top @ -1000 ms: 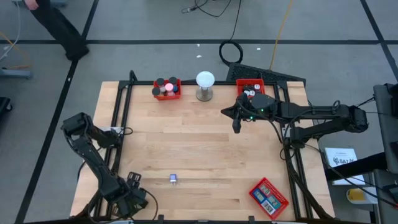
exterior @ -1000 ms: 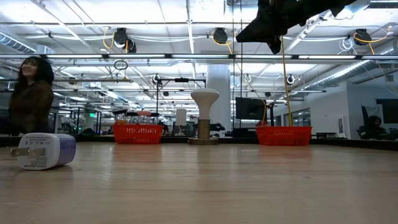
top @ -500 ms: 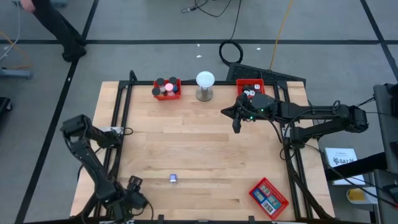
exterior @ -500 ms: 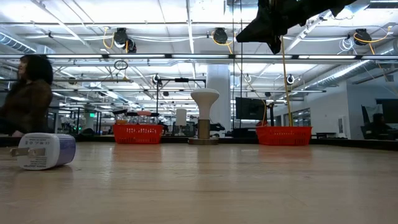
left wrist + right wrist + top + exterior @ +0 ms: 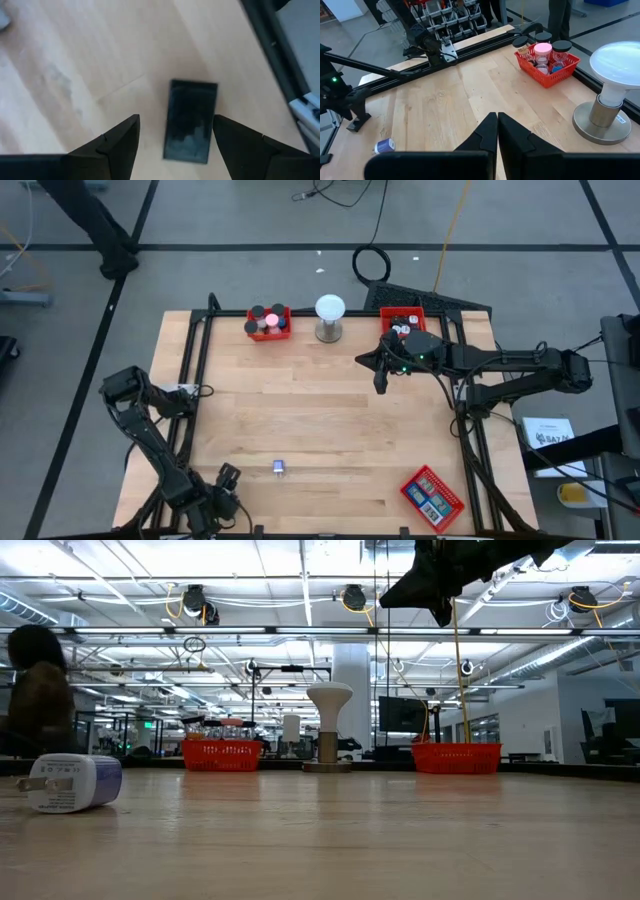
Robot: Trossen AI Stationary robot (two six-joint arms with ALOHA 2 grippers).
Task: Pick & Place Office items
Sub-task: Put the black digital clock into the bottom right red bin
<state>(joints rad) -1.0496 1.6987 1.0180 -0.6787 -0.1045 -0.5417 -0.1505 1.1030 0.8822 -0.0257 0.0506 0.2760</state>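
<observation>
The left gripper [image 5: 226, 492] hangs low over the wooden table [image 5: 320, 430] near its seven o'clock corner in the overhead view. Its two dark fingers [image 5: 117, 142] stand well apart, and the left wrist view shows a flat black rectangular block [image 5: 190, 120] lying on the wood between them; neither finger touches it and nothing is held.

A small white and blue plug-like block [image 5: 279, 468] lies on its side on the table, at about three o'clock from the left gripper and near it. In the low view it rests alone in the foreground, metal prongs pointing sideways.

The right gripper [image 5: 380, 383] hovers above the table toward one o'clock of the table's middle, its fingers [image 5: 490, 131] pressed together with nothing between them.

Along the twelve o'clock edge stand a red mesh tray [image 5: 269, 332] filled with small jars with black and pink lids, then a white globe lamp on a round metal base [image 5: 330, 317] at three o'clock from it, then a second red mesh tray [image 5: 387, 315] with small items, partly under the right arm. A third red mesh tray [image 5: 433, 495] sits tilted at the five o'clock corner, with blue and white items inside.

A person in dark clothing [image 5: 35, 690] shows in the room behind the table, at nine o'clock in the low view.
</observation>
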